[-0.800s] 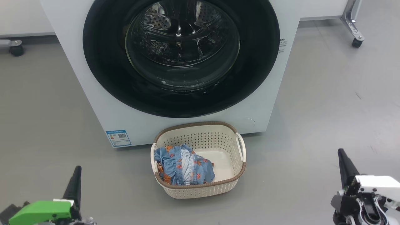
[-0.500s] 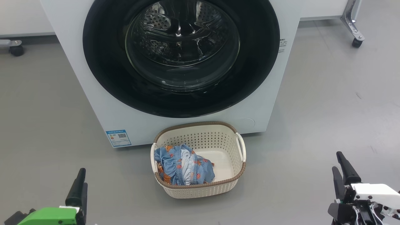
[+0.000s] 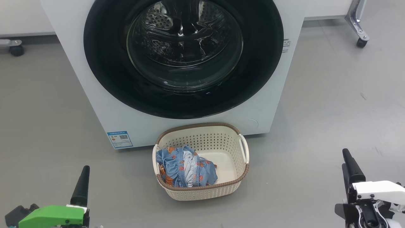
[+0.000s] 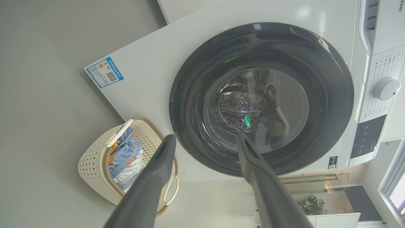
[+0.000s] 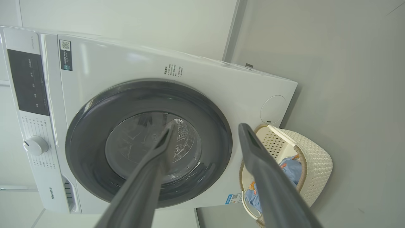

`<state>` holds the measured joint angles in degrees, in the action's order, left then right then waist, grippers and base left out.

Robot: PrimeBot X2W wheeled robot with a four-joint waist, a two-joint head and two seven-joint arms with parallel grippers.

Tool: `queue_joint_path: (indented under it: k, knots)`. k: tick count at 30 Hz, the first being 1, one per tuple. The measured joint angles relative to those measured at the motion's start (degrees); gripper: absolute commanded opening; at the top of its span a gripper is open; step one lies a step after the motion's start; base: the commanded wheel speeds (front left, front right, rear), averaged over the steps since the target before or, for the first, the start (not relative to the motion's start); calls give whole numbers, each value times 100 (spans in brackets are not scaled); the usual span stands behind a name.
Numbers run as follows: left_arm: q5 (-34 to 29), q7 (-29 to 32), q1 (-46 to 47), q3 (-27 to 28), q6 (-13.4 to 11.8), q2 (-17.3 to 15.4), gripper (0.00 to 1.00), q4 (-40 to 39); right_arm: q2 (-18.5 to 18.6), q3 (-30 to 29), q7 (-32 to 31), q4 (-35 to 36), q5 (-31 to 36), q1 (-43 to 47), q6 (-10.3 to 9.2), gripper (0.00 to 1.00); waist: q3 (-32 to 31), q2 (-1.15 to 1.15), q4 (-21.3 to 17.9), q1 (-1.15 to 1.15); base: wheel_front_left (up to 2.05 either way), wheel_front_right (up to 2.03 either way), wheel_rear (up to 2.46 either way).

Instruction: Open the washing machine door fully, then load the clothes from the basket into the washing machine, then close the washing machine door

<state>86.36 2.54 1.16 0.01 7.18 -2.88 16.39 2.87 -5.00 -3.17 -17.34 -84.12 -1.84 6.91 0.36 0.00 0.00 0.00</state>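
basket [image 3: 202, 193] lies lengthwise along washing machine [image 3: 95, 104]; left claw [image 4: 205, 136], right claw [image 5: 207, 125] gape empty.

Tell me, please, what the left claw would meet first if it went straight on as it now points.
Most likely the washing machine door: the left claw aims at it near the edge of the glass, with nothing between, though depth is unclear.
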Motion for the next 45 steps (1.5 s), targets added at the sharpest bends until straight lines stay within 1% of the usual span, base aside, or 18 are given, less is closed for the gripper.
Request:
queue_joint_path:
  k: [22,32,34,42,45]
  knots:
    - [-1466,-474,128,-749,0,-378,100,43,379,702,461,-29,1705,-132,0,100,-17,0,36,0,0,0,0]
    - [-2299,-675,237,-904,0,-453,100,43,489,1081,660,-133,2501,-204,-10,100,-40,0,70,0,0,0,0]
    - [-2497,-700,242,-939,0,-486,100,41,511,1150,711,-149,2655,-250,-51,100,-46,0,77,0,0,0,0]
    - [-3176,-871,243,-1045,0,-539,100,47,624,1443,890,-290,3248,-266,-52,100,-78,0,112,0,0,0,0]
    - [-3300,-889,243,-1089,0,-553,100,54,633,1503,914,-327,3388,-284,-52,100,-87,0,121,0,0,0,0]
